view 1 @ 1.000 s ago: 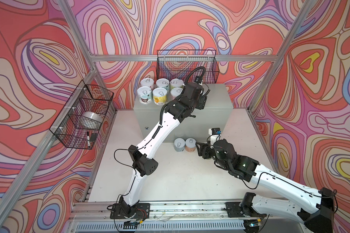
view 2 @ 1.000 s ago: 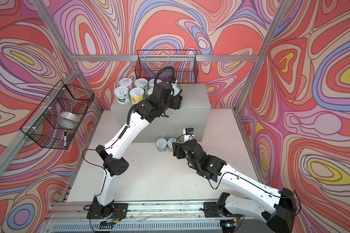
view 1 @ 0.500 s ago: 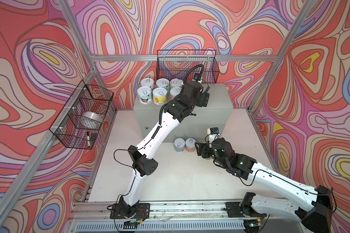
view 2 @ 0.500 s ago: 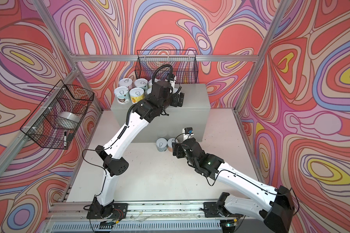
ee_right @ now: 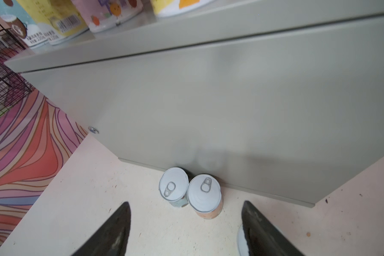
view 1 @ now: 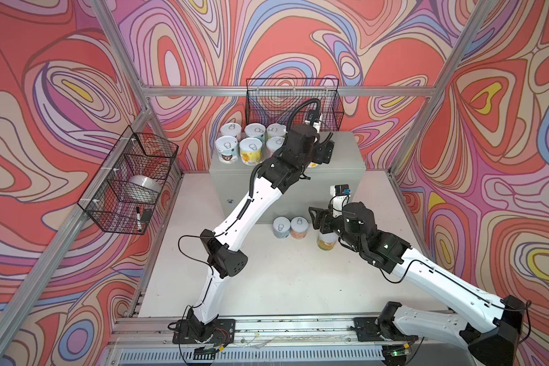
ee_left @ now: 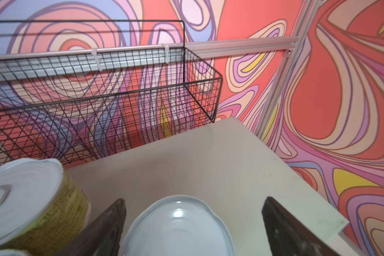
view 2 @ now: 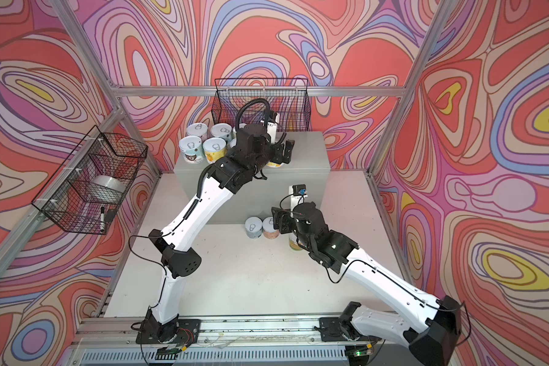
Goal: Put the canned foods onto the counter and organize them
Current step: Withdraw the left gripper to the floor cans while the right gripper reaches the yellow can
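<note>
Seven up, three waiting on the tabletop [view 1: 267,285].
Six cans [view 1: 251,147] stand packed in two rows at the far left of the counter [view 1: 346,152]; just right, the left gripper [ee_left: 193,199] straddles a plain-capped can [ee_left: 177,228], fingers spread clear, likely extending the row. Below, a pair of cans [ee_right: 202,195] sits against the counter's front; the right gripper [ee_right: 186,202] hovers spread and empty, a green-orange can [view 1: 325,244] beside one finger.

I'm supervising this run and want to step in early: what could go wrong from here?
1. The left claw stands open astride a can on the counter, with a yellow can close beside one finger; a slanted retreat could knock either.
2. A lone can sits under one finger of the open right claw, not between them; lowering might tip it.
</note>
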Controlling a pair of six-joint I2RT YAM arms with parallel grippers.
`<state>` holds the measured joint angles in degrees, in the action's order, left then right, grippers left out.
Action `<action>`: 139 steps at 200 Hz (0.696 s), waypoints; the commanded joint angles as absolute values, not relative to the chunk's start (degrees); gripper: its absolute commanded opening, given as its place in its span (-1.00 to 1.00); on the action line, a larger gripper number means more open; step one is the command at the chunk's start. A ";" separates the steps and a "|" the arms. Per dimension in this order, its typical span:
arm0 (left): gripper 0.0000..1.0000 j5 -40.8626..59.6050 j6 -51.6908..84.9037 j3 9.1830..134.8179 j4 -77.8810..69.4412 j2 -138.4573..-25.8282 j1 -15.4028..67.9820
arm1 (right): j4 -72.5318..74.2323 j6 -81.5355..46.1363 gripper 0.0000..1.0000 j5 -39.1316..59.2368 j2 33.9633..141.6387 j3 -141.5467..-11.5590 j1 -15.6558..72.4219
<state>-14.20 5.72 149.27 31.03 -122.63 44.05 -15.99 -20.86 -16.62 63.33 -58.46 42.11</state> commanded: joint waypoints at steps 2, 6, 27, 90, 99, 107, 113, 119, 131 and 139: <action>0.90 -15.77 -0.46 150.56 26.11 -115.23 47.58 | -14.78 -14.83 0.59 -14.98 64.02 -62.57 40.19; 0.90 -16.38 -1.16 150.44 26.10 -114.56 48.07 | -14.69 -14.02 0.58 -15.09 64.21 -63.44 40.09; 0.90 -17.24 -1.91 148.59 27.20 -109.70 48.52 | -14.93 -10.07 0.56 -15.42 66.16 -67.65 39.31; 0.88 -25.87 -4.44 110.18 13.35 -81.65 47.77 | -12.32 -2.92 0.46 -12.59 74.02 -77.84 34.03; 0.88 -26.84 -3.64 105.95 13.67 -78.32 47.36 | -12.31 -2.35 0.40 -11.78 75.34 -79.27 33.14; 0.87 -27.73 -3.02 102.87 14.46 -75.78 47.27 | -12.35 -1.96 0.35 -11.16 76.38 -80.34 32.46; 0.87 -28.27 -2.58 100.52 14.74 -73.94 47.28 | -12.25 -1.78 0.33 -10.51 77.09 -81.11 31.89; 0.87 -28.73 -2.15 98.22 14.77 -72.39 47.15 | -12.14 -1.52 0.31 -9.76 77.73 -81.81 31.61; 0.86 -30.46 -1.12 93.75 16.97 -69.15 47.13 | -11.89 -0.89 0.27 -9.23 78.93 -83.12 31.29; 0.85 -31.54 -0.20 90.71 17.37 -67.08 47.16 | -11.95 -0.73 0.26 -9.11 79.88 -84.14 31.08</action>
